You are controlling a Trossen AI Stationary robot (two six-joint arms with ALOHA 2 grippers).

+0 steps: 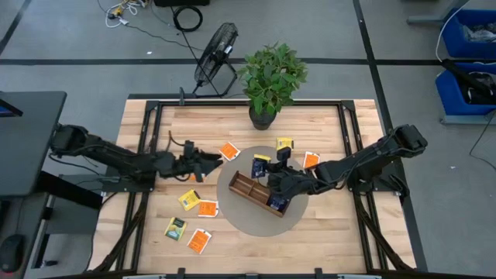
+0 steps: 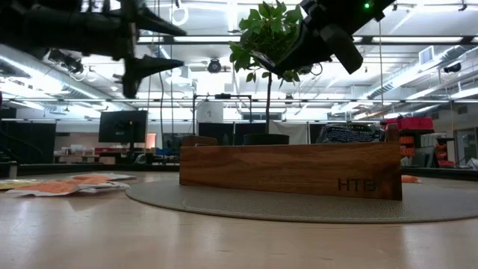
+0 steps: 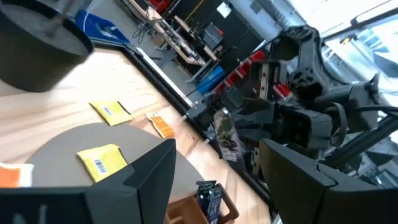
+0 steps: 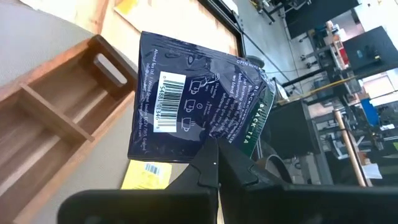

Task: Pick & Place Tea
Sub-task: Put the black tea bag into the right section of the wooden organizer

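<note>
My right gripper (image 1: 273,175) hangs over the long wooden tray (image 1: 258,194), shut on a dark blue tea sachet (image 4: 196,106). The tray rests on a round grey mat (image 1: 232,203), and another dark blue sachet (image 1: 277,203) stands in its right end. My left gripper (image 1: 209,163) is open and level, left of the mat, with nothing between its fingers (image 3: 152,177). Loose tea lies flat on the table: orange sachets (image 1: 228,150) (image 1: 311,160) (image 1: 208,208) (image 1: 199,241), yellow ones (image 1: 284,143) (image 1: 188,199), and a yellow-green one (image 1: 175,228). My right gripper pinches the dark blue sachet between its two shut fingers, at one edge (image 4: 214,142). The fingers slant down from the table's right side. The sachet sticks out beyond the fingertips with its printed face toward the wrist camera, lifted clear above the tray and mat.
A potted plant (image 1: 270,77) stands at the table's far edge, behind the mat. A small fan (image 1: 215,50) sits on the floor beyond it. Black frame rails (image 1: 147,124) run along the table's sides. Bare wood lies along the near edge.
</note>
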